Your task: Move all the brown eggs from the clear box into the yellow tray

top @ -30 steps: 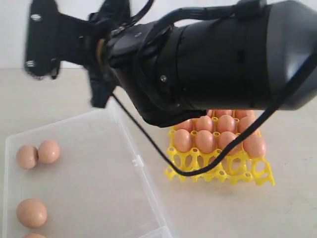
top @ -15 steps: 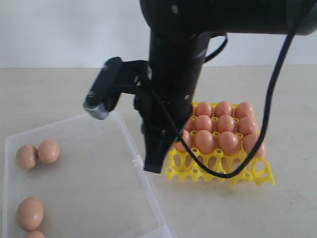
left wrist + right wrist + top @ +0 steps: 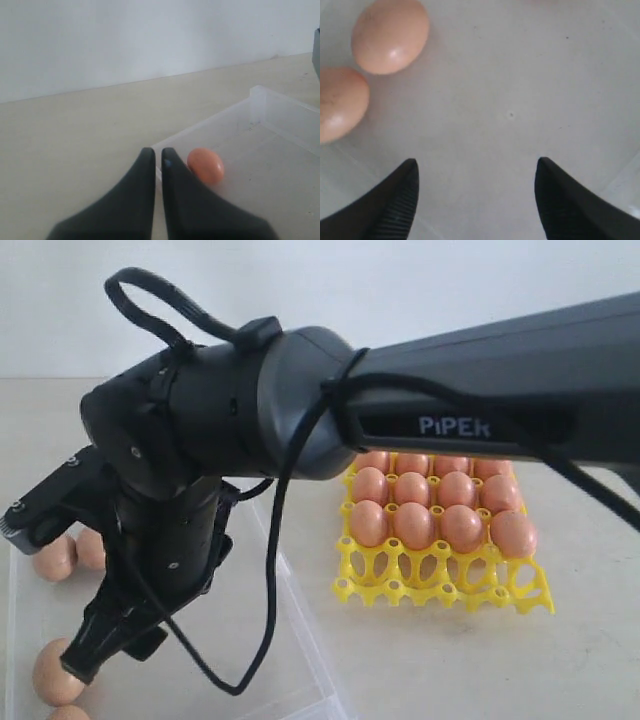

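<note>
Right gripper [image 3: 477, 200]: fingers spread wide with nothing between them, low over the bare floor of the box [image 3: 300, 630].
Left gripper [image 3: 155, 170]: fingers nearly together and empty, held well above the table, short of a box corner with one egg [image 3: 205, 166].
Eggs: at least four showed in the box, along its far-left side. One pair [image 3: 55, 558] lay further back and two more [image 3: 52, 680] at the front. The rest sat in the tray [image 3: 445, 585], whose front row of cups was bare.
Risk, aim: neither egg in the right wrist view lay inside the finger gap, so closing there would likely have caught nothing.
Risk, neighbours: that pair [image 3: 390, 35] lay touching or nearly so. A finger pushed between them could roll one away.
Risk, knock: a fingertip sat just beside the front egg, so a sideways sweep could bump it.
Risk, cable [image 3: 275, 570]: its loop hung near the box wall and might snag the rim on lift-out.
Edges: a low box wall stood between eggs and tray, so any carry had to clear it.
Room: open table [image 3: 450, 670] lay between box and tray, and the front cups were reachable without crossing seated eggs.
</note>
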`<state>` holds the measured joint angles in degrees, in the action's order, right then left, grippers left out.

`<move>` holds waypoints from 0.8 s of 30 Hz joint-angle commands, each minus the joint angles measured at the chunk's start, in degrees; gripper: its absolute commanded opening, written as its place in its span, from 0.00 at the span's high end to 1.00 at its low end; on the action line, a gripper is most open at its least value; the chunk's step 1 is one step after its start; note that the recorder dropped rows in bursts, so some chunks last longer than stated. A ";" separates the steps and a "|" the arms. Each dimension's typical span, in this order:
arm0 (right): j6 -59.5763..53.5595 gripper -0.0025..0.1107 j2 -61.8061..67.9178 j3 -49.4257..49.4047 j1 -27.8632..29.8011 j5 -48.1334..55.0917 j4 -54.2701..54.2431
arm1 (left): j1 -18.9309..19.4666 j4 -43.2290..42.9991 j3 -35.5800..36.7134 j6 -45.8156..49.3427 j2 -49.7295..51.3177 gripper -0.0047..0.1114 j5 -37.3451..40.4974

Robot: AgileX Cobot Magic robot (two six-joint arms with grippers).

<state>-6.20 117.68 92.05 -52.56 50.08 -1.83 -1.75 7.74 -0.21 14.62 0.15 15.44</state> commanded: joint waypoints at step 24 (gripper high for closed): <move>23.10 0.47 7.03 0.65 0.04 -5.80 -30.08 | -0.17 0.40 0.21 -0.03 -0.15 0.92 -0.42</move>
<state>16.14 124.20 92.51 -52.54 44.57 -31.97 -1.75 7.74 -0.21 14.62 0.15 15.44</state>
